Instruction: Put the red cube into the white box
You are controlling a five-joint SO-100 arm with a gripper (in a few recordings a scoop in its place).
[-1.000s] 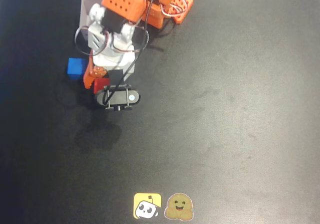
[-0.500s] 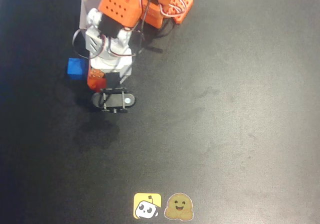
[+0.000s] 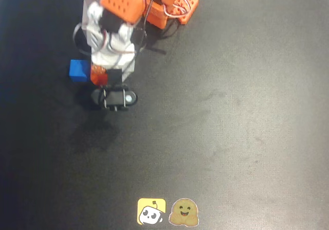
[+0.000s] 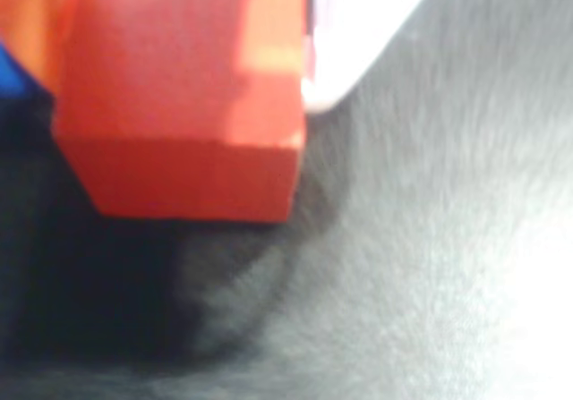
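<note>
Fingers [image 3: 103, 78] look pinched on the red cube [image 3: 98, 77], I judge, to carry it toward the white box [image 3: 88, 9].

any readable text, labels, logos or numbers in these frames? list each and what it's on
No readable words or numbers.
Yellow sticker on the black table: cartoon figure, no text.
Brown sticker beside it: smiling face, no text.
White box: mostly behind the arm, no lettering shows.
Red cube and blue cube: plain faces.
</note>
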